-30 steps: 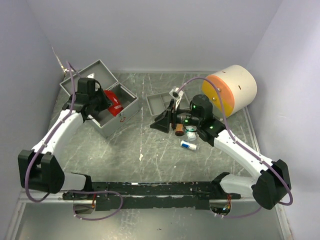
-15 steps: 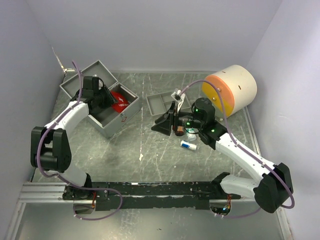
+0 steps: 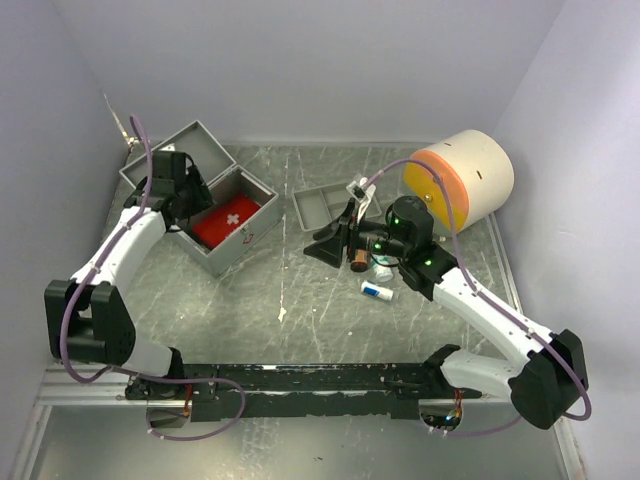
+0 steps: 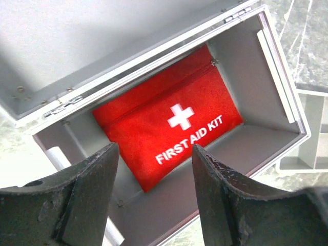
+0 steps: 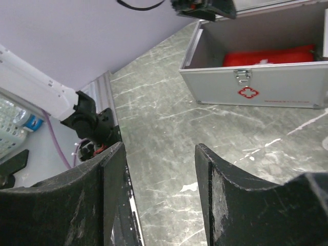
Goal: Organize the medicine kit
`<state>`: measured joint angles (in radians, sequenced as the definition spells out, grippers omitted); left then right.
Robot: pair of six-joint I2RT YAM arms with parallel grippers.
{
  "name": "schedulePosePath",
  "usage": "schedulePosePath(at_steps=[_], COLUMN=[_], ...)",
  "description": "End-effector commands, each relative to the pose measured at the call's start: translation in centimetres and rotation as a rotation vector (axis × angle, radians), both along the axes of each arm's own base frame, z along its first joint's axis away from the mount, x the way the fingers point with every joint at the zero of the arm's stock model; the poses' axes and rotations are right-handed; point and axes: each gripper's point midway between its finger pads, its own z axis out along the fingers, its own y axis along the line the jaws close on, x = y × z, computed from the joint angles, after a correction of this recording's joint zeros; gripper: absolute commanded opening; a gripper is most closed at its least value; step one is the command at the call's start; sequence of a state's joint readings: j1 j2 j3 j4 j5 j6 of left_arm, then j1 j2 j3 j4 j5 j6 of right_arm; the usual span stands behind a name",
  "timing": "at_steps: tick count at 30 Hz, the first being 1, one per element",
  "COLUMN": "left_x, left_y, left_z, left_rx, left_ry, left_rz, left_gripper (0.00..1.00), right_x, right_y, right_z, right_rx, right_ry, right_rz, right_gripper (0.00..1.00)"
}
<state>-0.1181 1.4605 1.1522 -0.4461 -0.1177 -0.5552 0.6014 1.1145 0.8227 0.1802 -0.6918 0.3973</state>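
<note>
A grey, marbled worktop (image 3: 260, 300) is enclosed by pale lilac walls, with both arms mounted at its near edge.

Nearest on the right, a small white tube with a blue label (image 3: 377, 291) is left loose on the stone. A brown bottle (image 3: 357, 263) and a white round tub (image 3: 383, 271) are grouped just beyond it. These are judged to be the supplies not yet packed. The right fingers (image 5: 105, 205) are held high beside this cluster, spread apart with nothing between them. They are aimed across the bare stone toward the case, which suggests that a pick-up is being lined up.

Farther off on the left, the metal first-aid case (image 3: 243, 243) is set with its lid thrown back so that its interior can be reached. The red first-aid pouch (image 4: 169, 125) is laid flat on the case floor, angled across it, with room beside it for more. The left fingers (image 4: 87, 195) are held released above the case, gripping nothing.

Behind the cluster, a grey divider tray (image 3: 322, 205) is kept outside the case, probably to be refitted last. A cream drum with an orange face (image 3: 460, 178) is lying on its side at the far right.
</note>
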Motion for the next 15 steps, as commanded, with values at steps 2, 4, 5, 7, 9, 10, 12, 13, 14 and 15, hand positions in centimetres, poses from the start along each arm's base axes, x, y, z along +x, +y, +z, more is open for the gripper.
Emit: schedulePosePath(at_steps=[2, 4, 5, 7, 9, 10, 12, 13, 14, 15], left_x=[-1.0, -1.4, -1.6, -2.3, -3.3, -3.8, -5.3, -6.2, -6.7, -7.2], left_y=[2.3, 1.9, 1.6, 0.5, -1.5, -2.9, -6.3, -8.0, -9.0, -9.7], left_z=[2.3, 3.3, 3.9, 5.1, 6.4, 7.4, 9.3, 10.3, 10.9, 11.5], left_rx=[0.110, 0.103, 0.096, 0.070, 0.009, -0.041, -0.161, -0.217, -0.247, -0.266], left_ry=[-0.026, -0.057, -0.082, -0.137, -0.202, -0.245, -0.294, -0.324, -0.342, -0.360], left_rz=[0.029, -0.002, -0.025, -0.097, -0.204, -0.274, -0.441, -0.526, -0.574, -0.612], left_gripper=[0.68, 0.66, 0.69, 0.73, 0.75, 0.76, 0.75, 0.75, 0.75, 0.75], right_x=[1.7, 2.9, 3.5, 4.9, 6.2, 6.8, 7.9, 8.3, 8.5, 8.5], right_y=[-1.2, -1.8, -2.2, -3.3, -4.7, -5.6, -7.6, -8.6, -9.6, -10.4], right_z=[1.1, 0.5, 0.2, -1.0, -2.3, -2.9, -4.8, -5.8, -6.8, -8.0], right_rx=[-0.020, -0.047, -0.063, -0.111, -0.163, -0.194, -0.277, -0.321, -0.365, -0.415], right_ry=[-0.060, -0.037, -0.025, 0.006, 0.037, 0.047, 0.065, 0.079, 0.096, 0.117], right_rz=[-0.129, -0.206, -0.251, -0.355, -0.470, -0.525, -0.643, -0.697, -0.746, -0.781], right_gripper=[0.58, 0.60, 0.62, 0.64, 0.65, 0.66, 0.68, 0.69, 0.70, 0.71])
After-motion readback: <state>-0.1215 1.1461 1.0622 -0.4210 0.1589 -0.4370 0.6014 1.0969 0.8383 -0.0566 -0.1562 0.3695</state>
